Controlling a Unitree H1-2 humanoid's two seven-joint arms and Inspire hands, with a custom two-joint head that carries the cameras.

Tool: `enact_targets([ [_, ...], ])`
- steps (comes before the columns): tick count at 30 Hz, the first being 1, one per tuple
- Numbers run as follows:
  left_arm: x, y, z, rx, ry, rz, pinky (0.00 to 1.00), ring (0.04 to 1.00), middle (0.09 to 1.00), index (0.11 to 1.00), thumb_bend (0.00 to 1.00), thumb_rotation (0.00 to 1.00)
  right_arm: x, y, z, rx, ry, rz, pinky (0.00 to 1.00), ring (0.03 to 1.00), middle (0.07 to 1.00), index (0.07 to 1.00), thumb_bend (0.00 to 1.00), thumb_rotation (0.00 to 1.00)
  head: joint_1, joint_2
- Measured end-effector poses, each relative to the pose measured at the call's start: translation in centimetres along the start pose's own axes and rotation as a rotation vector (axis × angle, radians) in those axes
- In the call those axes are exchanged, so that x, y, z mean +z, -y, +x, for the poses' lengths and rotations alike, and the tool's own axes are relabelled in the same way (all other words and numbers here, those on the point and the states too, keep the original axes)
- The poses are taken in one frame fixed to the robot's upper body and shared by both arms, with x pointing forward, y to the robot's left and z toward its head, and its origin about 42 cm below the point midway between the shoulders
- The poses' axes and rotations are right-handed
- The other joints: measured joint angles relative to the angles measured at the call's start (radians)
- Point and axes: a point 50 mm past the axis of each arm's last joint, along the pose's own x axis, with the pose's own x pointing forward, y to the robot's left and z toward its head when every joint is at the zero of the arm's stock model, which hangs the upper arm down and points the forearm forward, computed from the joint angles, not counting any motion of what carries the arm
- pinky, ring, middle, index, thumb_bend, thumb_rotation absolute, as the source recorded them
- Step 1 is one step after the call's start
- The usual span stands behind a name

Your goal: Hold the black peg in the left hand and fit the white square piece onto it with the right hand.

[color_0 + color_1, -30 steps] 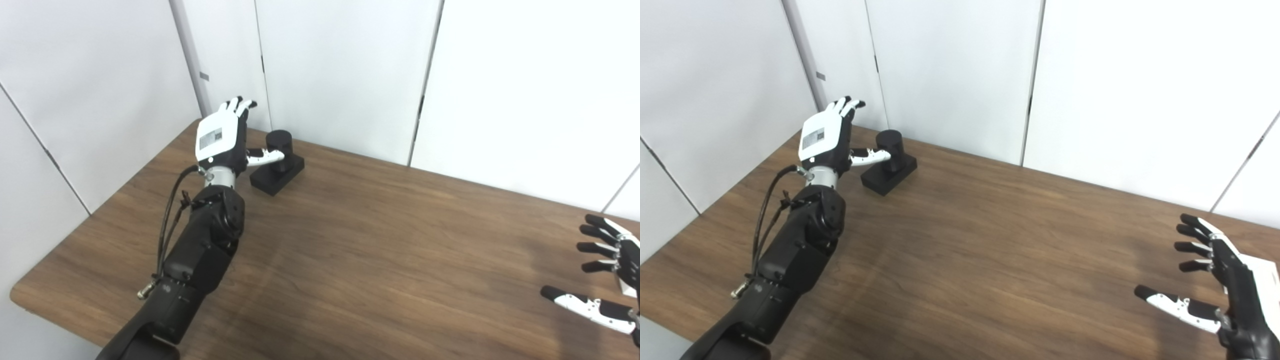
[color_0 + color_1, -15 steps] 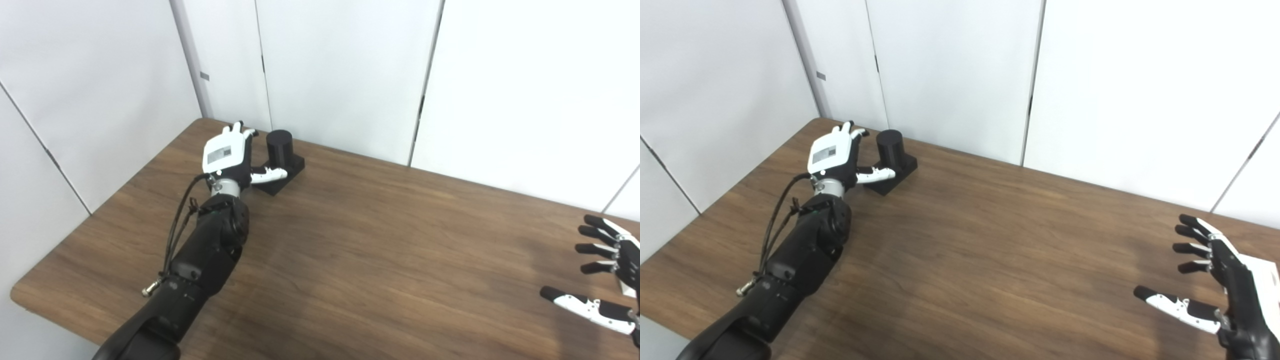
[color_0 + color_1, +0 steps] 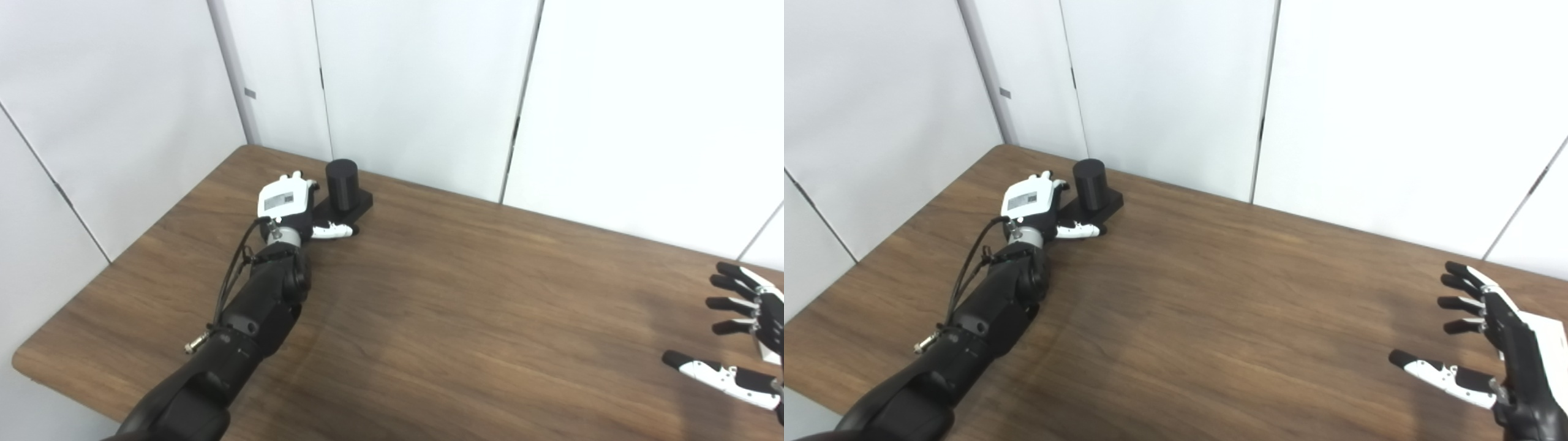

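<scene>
The black peg, a short cylinder, stands upright on its black square base at the far left of the table. My left hand lies low against the base's left side. Its thumb stretches along the base's near edge and its fingers reach toward the far side; it holds nothing. My right hand hovers open at the right edge, fingers spread. A white flat piece, which looks like the white square piece, shows just beyond that hand and is partly hidden by it.
The brown wooden table runs wide between the two hands. White wall panels stand close behind the peg. The table's left front corner is rounded.
My left hand has dropped from above the peg to table level beside the base, its thumb sliding from the peg's side to the base's near edge. The right hand stayed still.
</scene>
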Motion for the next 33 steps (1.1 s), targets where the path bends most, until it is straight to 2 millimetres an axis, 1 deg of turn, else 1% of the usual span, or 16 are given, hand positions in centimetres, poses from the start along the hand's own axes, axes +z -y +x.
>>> enact_targets([
  [7,0.5,0.1,0.4,-0.012,0.006,0.005,0.93,1.0,1.0,0.832,1.0,0.61,0.1,0.0,0.0,0.002,0.001,0.0,0.53,0.695,0.79,0.811,0.71,0.0,-0.005,0.006],
  [12,0.7,0.2,0.6,-0.022,0.006,0.015,0.88,1.0,0.993,0.832,1.0,0.6,0.1,0.0,-0.1,0.001,0.001,0.0,0.54,0.697,0.791,0.812,0.71,0.0,-0.006,0.011],
  [15,0.7,0.3,0.6,-0.025,0.008,0.017,0.88,1.0,0.987,0.831,1.0,0.6,0.1,0.0,-0.1,0.002,0.0,0.0,0.53,0.702,0.798,0.817,0.7,0.0,-0.006,0.011],
  [17,0.6,0.3,0.7,-0.029,0.007,0.018,0.89,1.0,0.981,0.808,1.0,0.6,0.1,0.0,-0.2,0.003,-0.002,0.0,0.53,0.701,0.798,0.815,0.7,0.0,-0.006,0.015],
  [18,0.6,0.3,0.7,-0.031,0.007,0.019,0.89,1.0,0.974,0.776,0.99,0.6,0.1,0.0,-0.2,0.004,-0.003,0.0,0.53,0.7,0.797,0.813,0.7,0.0,-0.006,0.015],
  [20,0.5,0.3,0.7,-0.047,0.006,0.021,0.91,1.0,0.969,0.744,0.96,0.61,0.1,0.0,-0.2,0.005,-0.007,0.0,0.53,0.703,0.801,0.816,0.7,0.0,-0.006,0.017],
  [24,0.1,0.1,0.8,-0.068,0.002,0.034,0.93,1.0,0.947,0.665,0.88,0.62,0.5,0.2,-0.4,-0.001,0.0,0.0,0.53,0.699,0.795,0.811,0.7,0.0,-0.006,0.021],
  [27,-0.2,-0.3,1.0,-0.08,-0.004,0.033,0.96,1.0,0.942,0.662,0.82,0.66,0.4,0.3,-0.4,-0.004,-0.004,-0.001,0.55,0.7,0.795,0.811,0.69,0.0,-0.003,0.026],
  [28,-0.3,-0.3,1.0,-0.085,-0.003,0.034,0.94,1.0,0.937,0.662,0.79,0.67,0.3,0.3,-0.5,-0.005,-0.005,0.0,0.55,0.699,0.794,0.81,0.68,0.0,-0.003,0.026],
  [30,-0.2,-0.4,1.0,-0.093,0.0,0.038,0.92,0.991,0.925,0.659,0.78,0.65,0.3,0.4,-0.5,-0.005,-0.004,0.002,0.55,0.698,0.793,0.809,0.67,0.0,-0.003,0.029],
  [31,-0.2,-0.5,1.1,-0.095,0.0,0.039,0.9,0.98,0.91,0.661,0.75,0.62,0.3,0.4,-0.5,-0.006,-0.004,0.002,0.55,0.695,0.793,0.807,0.66,0.0,-0.003,0.029],
  [33,-0.1,-0.7,1.0,-0.104,0.008,0.037,0.88,0.966,0.892,0.673,0.72,0.58,0.3,0.4,-0.5,-0.007,-0.004,0.001,0.55,0.694,0.792,0.805,0.66,0.0,-0.003,0.031],
])
